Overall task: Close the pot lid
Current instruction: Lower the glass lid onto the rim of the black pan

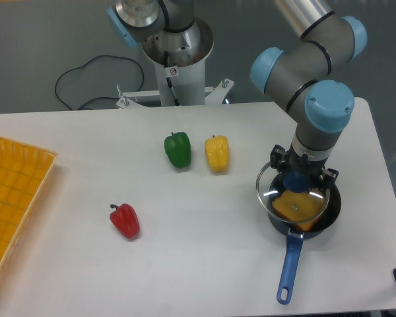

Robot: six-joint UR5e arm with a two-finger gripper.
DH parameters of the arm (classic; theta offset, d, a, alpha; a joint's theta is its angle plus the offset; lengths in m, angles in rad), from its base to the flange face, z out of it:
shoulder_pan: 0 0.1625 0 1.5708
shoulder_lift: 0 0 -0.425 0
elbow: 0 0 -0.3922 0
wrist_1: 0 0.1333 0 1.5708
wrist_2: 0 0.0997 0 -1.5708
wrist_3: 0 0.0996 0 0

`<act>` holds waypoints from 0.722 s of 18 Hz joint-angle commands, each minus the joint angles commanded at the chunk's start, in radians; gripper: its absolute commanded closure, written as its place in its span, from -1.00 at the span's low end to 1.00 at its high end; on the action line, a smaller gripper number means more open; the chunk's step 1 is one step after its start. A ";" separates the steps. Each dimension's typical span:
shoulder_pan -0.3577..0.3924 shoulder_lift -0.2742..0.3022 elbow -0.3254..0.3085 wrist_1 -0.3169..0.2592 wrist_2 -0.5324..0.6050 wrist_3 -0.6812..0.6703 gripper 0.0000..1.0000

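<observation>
**Lid almost on the pot, not quite there yet**

So the pot lid point(292, 199) is hanging right over the pot point(330, 210), held by its blue knob, and it's sitting a touch off to the left, with its left rim sticking out past the pot's edge. Looks like it's hovering rather than resting, but honestly I can't tell for sure whether it's touching the rim. There's something orange-yellow inside the pot showing through the glass. The pot's blue handle is pointing toward the front edge of the table point(86, 277).

The gripper point(297, 179) is clamping the knob from above, fingers pinched on either side of it.

I'd say most of the job is done: lid picked up and brought over. What's left is nudging it right, lowering it flush, then letting go.

Further out, a yellow pepper point(216, 153) and a green pepper point(178, 149) are sitting side by side, a red pepper point(125, 220) is nearer the front, and a yellow tray point(20, 181) is at the far left.
</observation>
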 joint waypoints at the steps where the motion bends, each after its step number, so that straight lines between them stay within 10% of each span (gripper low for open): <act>1: 0.002 -0.008 0.002 0.008 0.002 0.006 0.01; 13: 0.026 -0.023 0.002 0.031 0.008 0.046 0.01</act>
